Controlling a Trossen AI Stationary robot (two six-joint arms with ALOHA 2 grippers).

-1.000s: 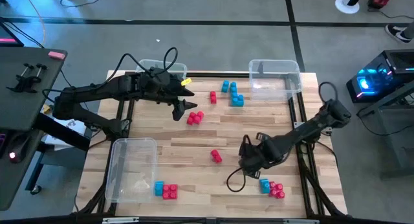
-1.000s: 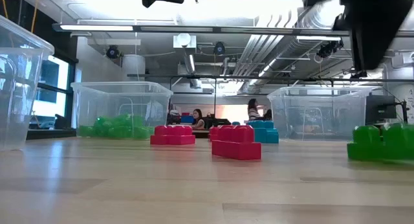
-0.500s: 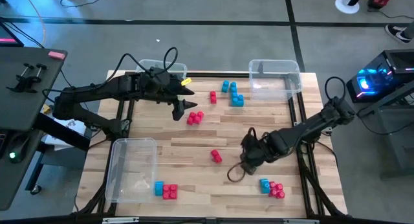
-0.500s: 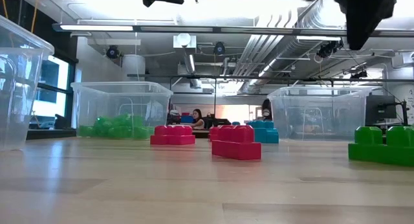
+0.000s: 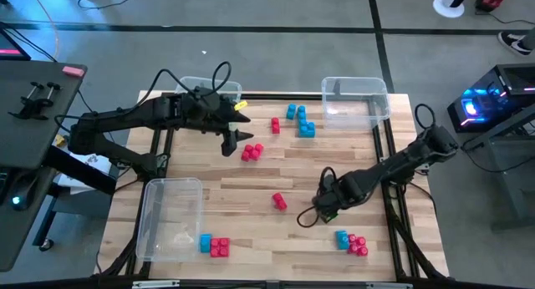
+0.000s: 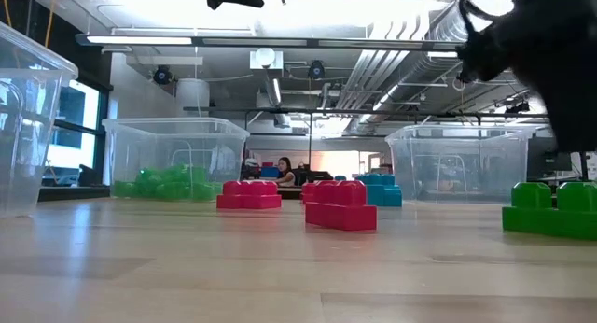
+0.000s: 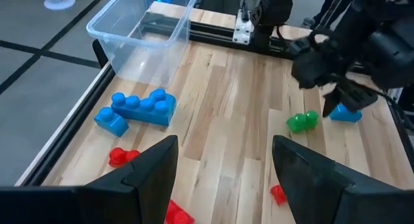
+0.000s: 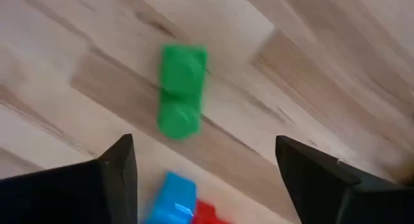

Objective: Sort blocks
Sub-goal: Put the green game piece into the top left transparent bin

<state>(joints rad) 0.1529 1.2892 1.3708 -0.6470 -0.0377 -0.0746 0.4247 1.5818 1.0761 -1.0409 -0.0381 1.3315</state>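
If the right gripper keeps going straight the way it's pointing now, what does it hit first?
Most likely the green block lying on the table: it sits between the open fingers of the right gripper, though a little off centre. Depth is hard to judge.

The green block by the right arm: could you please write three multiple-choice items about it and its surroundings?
1. Where is the green block?
A. In a bin
B. On the bare table
C. Stacked on a red block

2. How many clear bins stand on the table?
A. One
B. Five
C. Three

3. What is the state of the right end effector?
A. Open, holding nothing
B. Shut on the green block
C. Shut on a blue block

Answers: 1 B, as the right wrist view shows it lying on wood. 2 C, as the high view shows three. 3 A, as its fingers stand wide apart above the block.
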